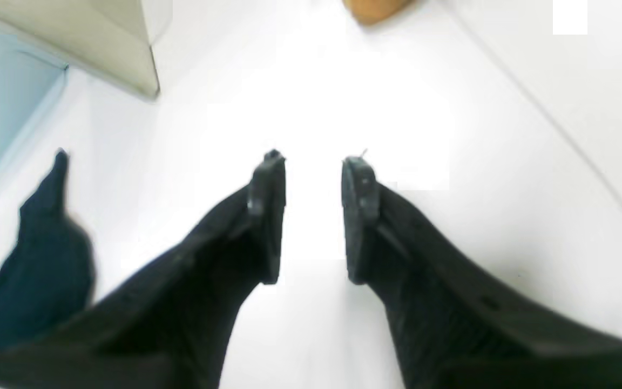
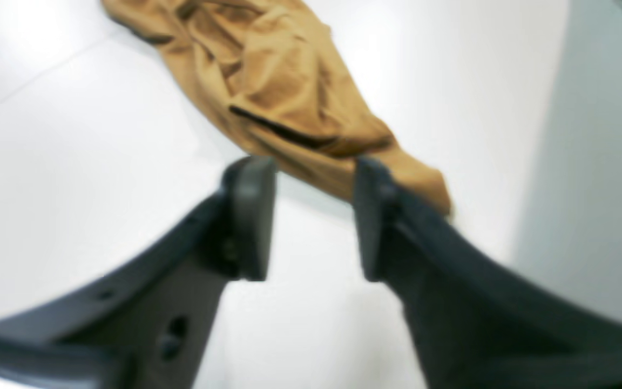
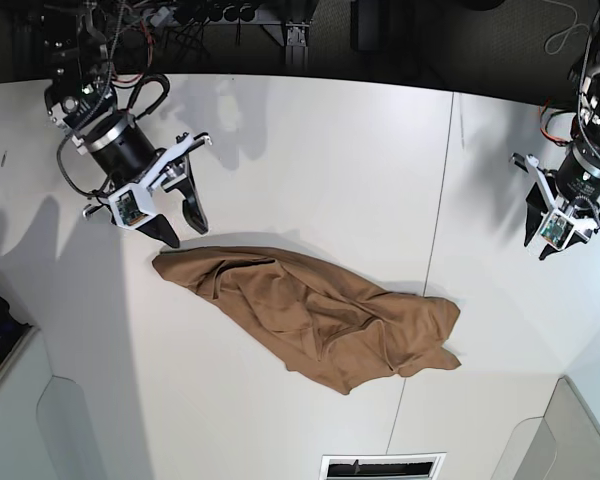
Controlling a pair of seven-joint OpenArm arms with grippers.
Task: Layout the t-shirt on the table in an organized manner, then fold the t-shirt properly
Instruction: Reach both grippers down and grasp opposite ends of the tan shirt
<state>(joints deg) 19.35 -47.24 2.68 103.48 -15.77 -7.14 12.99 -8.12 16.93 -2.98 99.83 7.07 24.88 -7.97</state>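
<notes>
The tan-brown t-shirt (image 3: 310, 315) lies crumpled in a long diagonal heap on the white table (image 3: 310, 150). My right gripper (image 3: 183, 231) hovers open just above the shirt's upper-left end. In the right wrist view its jaws (image 2: 311, 167) stand apart and empty, with the wrinkled t-shirt (image 2: 268, 81) just beyond the tips. My left gripper (image 3: 538, 243) hangs open over bare table far to the right, well apart from the cloth. In the left wrist view the left gripper (image 1: 313, 162) holds nothing, and only a sliver of t-shirt (image 1: 376, 11) shows at the top edge.
A thin dark seam (image 3: 440, 200) crosses the tabletop. Grey panels sit at the near corners (image 3: 40, 420) (image 3: 570, 440), and a slotted vent (image 3: 382, 466) at the front edge. A beige panel (image 1: 100, 48) and a dark shape (image 1: 41, 254) show left of the left gripper.
</notes>
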